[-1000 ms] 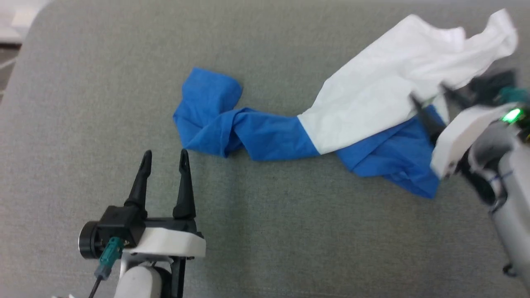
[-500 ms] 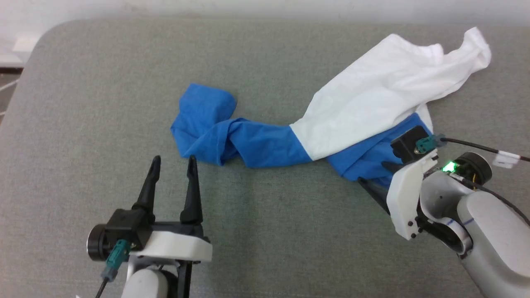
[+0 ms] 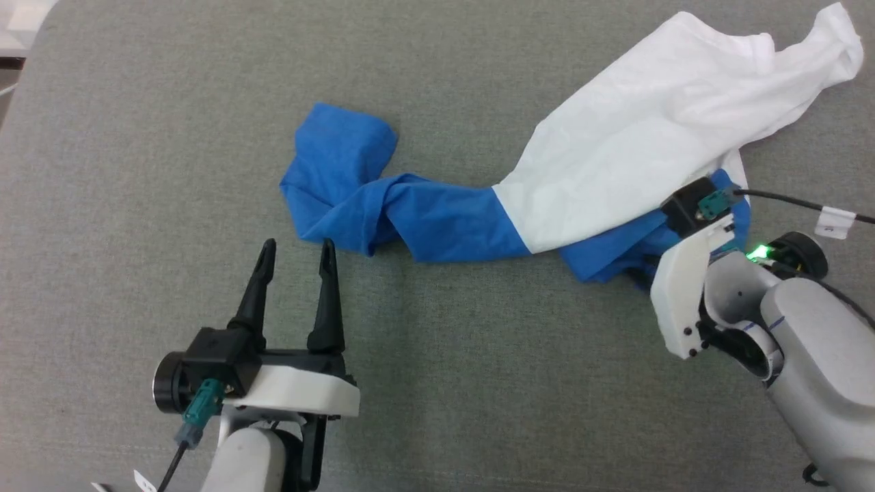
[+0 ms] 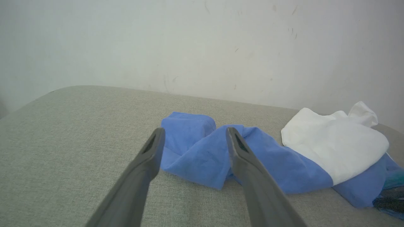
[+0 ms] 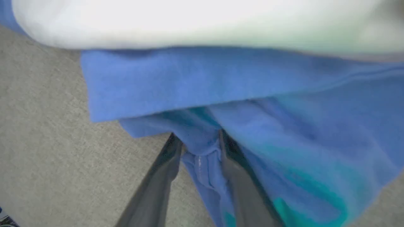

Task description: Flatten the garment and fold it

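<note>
The garment (image 3: 636, 137) lies crumpled and twisted on the grey padded surface, white part at the right, royal-blue band (image 3: 444, 225) running left to a bunched end. My right gripper (image 5: 197, 142) is at the blue fold on the garment's near right edge, fingers drawn in with a blue hem (image 5: 202, 164) pinched between them. In the head view its fingertips are buried under that blue cloth, below the white wrist housing (image 3: 683, 301). My left gripper (image 3: 297, 244) stands open just short of the blue bunched end (image 4: 189, 138), touching nothing.
The grey padded surface (image 3: 478, 383) spreads all round the garment, with its rounded corner at the far left. A pale wall (image 4: 202, 47) rises behind it. A black cable with a white tag (image 3: 834, 220) runs off the right wrist.
My right gripper came down from the white part to the blue fold at the near right and drew its fingers in on it. The head camera shifted; the left gripper stayed open.
</note>
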Motion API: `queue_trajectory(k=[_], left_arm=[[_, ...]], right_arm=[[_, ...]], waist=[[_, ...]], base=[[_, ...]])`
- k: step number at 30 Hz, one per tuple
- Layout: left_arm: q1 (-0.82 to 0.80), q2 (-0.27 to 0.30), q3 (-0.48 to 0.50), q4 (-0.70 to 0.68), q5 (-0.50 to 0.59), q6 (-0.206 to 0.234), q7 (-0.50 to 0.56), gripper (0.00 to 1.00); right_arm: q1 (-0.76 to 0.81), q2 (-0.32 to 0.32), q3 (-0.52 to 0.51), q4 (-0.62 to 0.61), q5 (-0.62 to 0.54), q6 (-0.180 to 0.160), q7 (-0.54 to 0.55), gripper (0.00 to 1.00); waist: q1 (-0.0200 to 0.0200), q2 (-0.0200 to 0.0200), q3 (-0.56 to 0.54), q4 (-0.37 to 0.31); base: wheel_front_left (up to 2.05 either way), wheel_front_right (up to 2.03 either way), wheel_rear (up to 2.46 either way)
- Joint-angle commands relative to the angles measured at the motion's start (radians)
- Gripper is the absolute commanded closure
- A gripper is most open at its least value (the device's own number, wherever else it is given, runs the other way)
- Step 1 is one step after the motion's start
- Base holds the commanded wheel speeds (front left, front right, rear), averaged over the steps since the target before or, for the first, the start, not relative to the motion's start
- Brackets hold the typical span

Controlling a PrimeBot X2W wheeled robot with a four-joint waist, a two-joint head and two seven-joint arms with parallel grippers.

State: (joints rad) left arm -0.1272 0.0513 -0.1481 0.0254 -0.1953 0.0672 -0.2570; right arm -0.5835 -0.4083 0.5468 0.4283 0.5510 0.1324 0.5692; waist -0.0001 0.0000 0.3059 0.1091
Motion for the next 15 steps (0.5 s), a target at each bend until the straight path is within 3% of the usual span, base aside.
queue_trajectory(k=[1,9,15], left_arm=[[-0.013,-0.001,0.001,0.003,-0.005,0.007,-0.005,0.00],[0.005,-0.001,0.017,0.017,0.007,0.000,-0.005,0.00],[0.036,-0.001,0.033,0.022,0.013,-0.005,-0.005,0.00]], right_arm=[[0.044,0.009,0.033,0.051,0.006,-0.002,0.012,1.00],[0.055,-0.004,0.000,-0.054,0.015,-0.002,-0.210,1.00],[0.118,-0.014,-0.118,-0.181,-0.013,-0.002,-0.334,1.00]], waist=[[0.0001,0.0000,-0.008,-0.008],[0.0001,0.0000,-0.074,-0.051],[0.0001,0.0000,-0.133,-0.092]], base=[[0.00,0.00,0.00],[0.00,0.00,0.00],[0.00,0.00,0.00]])
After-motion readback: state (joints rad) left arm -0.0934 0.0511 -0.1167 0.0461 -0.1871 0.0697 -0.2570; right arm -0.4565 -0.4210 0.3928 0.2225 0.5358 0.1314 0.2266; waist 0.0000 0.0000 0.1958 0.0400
